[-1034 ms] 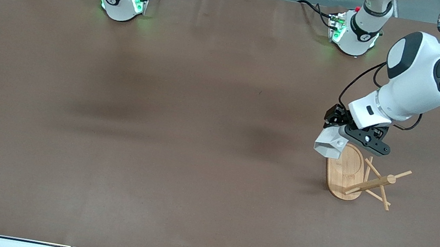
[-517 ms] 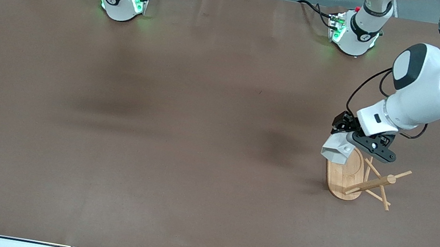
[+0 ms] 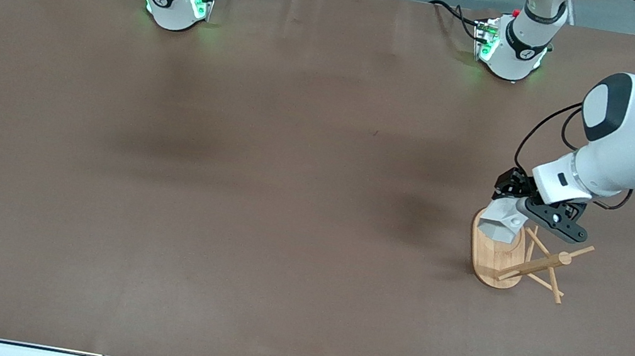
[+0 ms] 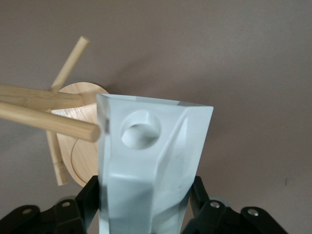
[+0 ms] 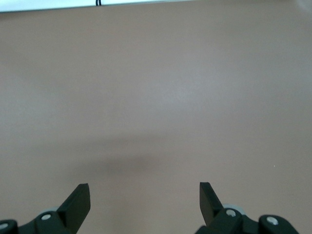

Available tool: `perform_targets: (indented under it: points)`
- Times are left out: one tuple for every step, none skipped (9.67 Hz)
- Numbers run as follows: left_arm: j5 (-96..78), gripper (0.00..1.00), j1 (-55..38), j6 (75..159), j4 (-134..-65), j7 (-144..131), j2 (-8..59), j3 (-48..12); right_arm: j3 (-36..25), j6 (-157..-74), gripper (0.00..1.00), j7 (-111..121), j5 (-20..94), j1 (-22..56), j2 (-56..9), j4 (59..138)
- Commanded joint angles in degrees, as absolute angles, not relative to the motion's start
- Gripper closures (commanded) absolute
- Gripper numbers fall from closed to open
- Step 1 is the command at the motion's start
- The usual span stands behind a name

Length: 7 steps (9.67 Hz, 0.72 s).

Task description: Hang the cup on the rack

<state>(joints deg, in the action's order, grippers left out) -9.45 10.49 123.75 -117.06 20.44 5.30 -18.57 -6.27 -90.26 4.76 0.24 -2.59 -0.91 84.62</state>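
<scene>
The cup (image 4: 146, 161) is clamped in the left gripper (image 3: 520, 204) over the rack (image 3: 496, 257) base. Handle hole sits just beside a peg tip (image 4: 87, 131); alignment should be fine-tuned before threading. The right gripper (image 5: 145, 202) is held open, waiting over bare table.

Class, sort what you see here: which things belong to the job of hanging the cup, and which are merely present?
Belonging to the job:
- cup, held over the rack's base
- rack, toward the left arm's end of the table
- left gripper, shut on the cup

Merely present:
- right gripper, open, waiting over bare table
</scene>
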Motion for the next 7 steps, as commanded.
perform_targets:
  points:
    - [-10.5, 1.0, 9.8, 124.9, -116.8, 23.5, 7.7, -16.9, -7.3, -90.0, 0.02, 3.6, -0.7, -1.1, -1.0, 86.0]
    - [-10.4, 1.0, 9.8, 124.9, -116.0, 24.1, 8.5, -16.4, -7.3, -90.4, 0.02, 3.7, -0.8, -1.1, 0.1, 87.7]
    - [-10.4, 1.0, 9.3, 124.9, -114.9, 24.9, 9.5, -15.4, -7.6, -90.4, 0.02, 3.8, -0.8, -1.1, 1.4, 89.8]
    - [-10.1, 1.0, 9.0, 124.9, -114.2, 25.4, 10.1, -14.8, -8.3, -90.4, 0.02, 3.6, -1.0, -0.5, 2.2, 90.6]
    - [-10.1, 1.0, 9.0, 124.9, -114.1, 25.4, 10.0, -14.7, -8.9, -89.9, 0.02, 3.6, -1.2, 0.1, 2.1, 90.6]
    - [-10.1, 1.0, 8.9, 124.9, -114.0, 25.4, 9.8, -14.7, -9.7, -89.7, 0.02, 3.6, -1.2, -0.1, 2.0, 90.4]
    - [-10.1, 1.0, 9.0, 124.9, -113.6, 25.6, 9.8, -14.7, -9.7, -89.8, 0.02, 3.6, -1.2, 0.0, 1.9, 89.7]
